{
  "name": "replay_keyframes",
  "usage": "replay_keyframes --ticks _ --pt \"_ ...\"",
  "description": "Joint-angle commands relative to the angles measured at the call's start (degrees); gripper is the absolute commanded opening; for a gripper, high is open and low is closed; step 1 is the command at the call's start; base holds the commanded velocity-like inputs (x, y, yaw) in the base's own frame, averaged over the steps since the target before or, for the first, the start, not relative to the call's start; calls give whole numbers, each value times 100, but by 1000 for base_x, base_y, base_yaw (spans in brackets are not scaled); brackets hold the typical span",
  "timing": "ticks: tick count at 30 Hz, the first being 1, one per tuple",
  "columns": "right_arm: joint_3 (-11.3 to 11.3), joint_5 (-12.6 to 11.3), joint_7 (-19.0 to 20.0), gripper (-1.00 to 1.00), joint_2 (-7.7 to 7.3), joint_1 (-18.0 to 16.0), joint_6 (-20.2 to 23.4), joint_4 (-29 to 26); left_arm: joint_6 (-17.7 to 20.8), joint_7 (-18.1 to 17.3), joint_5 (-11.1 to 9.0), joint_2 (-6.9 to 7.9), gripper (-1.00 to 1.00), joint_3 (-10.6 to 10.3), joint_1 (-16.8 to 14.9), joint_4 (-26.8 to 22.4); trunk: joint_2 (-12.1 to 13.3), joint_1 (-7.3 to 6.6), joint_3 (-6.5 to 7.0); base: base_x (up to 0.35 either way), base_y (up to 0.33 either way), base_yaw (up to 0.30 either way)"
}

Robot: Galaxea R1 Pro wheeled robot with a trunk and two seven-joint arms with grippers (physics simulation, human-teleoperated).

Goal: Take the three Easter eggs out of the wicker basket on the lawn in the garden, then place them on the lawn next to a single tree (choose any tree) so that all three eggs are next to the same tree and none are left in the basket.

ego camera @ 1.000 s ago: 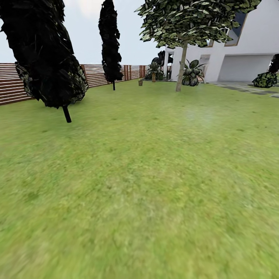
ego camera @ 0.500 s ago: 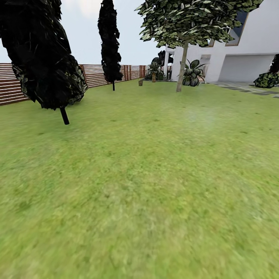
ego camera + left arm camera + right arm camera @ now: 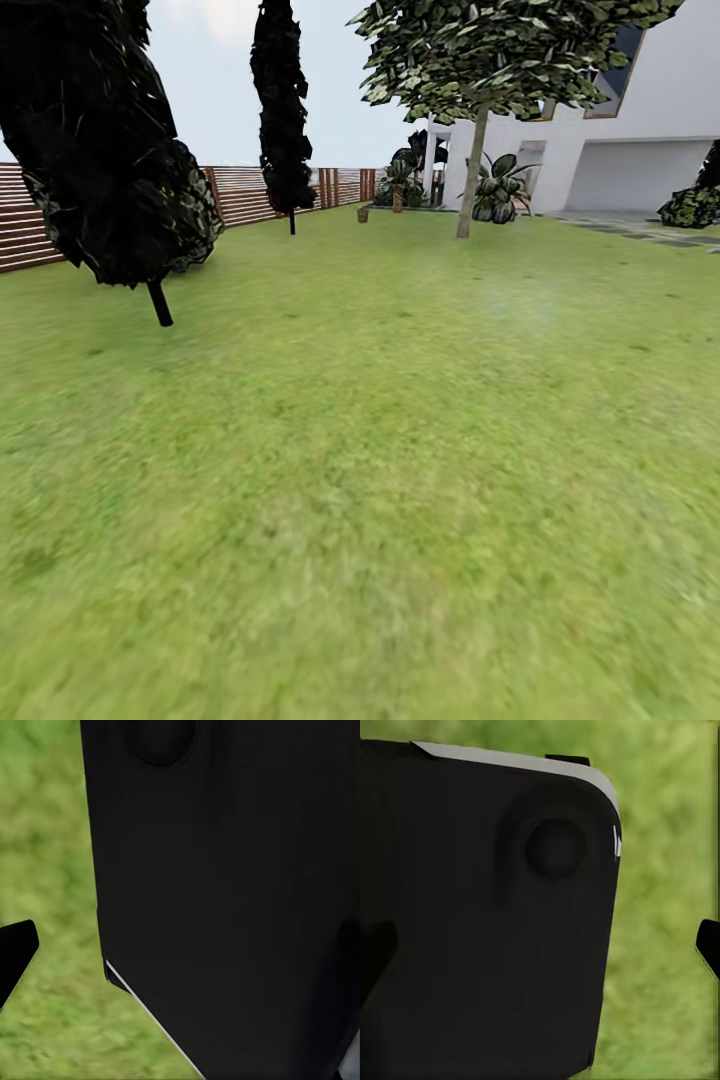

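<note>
The lawn (image 3: 380,450) spreads wide ahead of me in the head view. A tree (image 3: 468,180) with a pale straight trunk and a leafy crown stands far off at the back right. A tiny brown thing (image 3: 362,213) sits on the grass near the fence corner, too small to tell whether it is the wicker basket. The Easter eggs are out of view. Each wrist view looks down on grass past a black part of my own body. My left gripper (image 3: 180,960) and right gripper (image 3: 540,952) have their fingertips far apart at the picture edges, with nothing held.
Two thin-trunked dark-leaved trees (image 3: 110,160) (image 3: 284,110) stand at the left. A brown slat fence (image 3: 250,195) runs behind them. A white house (image 3: 620,140), palms (image 3: 498,190) and grey paving (image 3: 640,232) lie at the back right.
The whole head picture has shifted a little: the near dark tree has slid left and down, so the camera has moved forward. Nothing on the lawn itself has moved.
</note>
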State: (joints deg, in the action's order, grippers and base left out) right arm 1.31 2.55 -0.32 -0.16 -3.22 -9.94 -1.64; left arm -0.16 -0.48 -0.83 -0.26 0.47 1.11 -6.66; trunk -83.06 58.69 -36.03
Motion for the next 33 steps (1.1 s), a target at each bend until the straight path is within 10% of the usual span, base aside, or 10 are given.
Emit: replay_keyframes --ticks 1,33 --pt "10 26 -3 100 -2 -3 -16 5 -2 -5 -9 -1 100 4 4 -11 -2 4 -4 339 0 0" --pt "10 26 -3 100 -2 -3 -16 5 -2 -8 -6 -1 100 -1 4 -11 -2 4 -4 339 0 0"
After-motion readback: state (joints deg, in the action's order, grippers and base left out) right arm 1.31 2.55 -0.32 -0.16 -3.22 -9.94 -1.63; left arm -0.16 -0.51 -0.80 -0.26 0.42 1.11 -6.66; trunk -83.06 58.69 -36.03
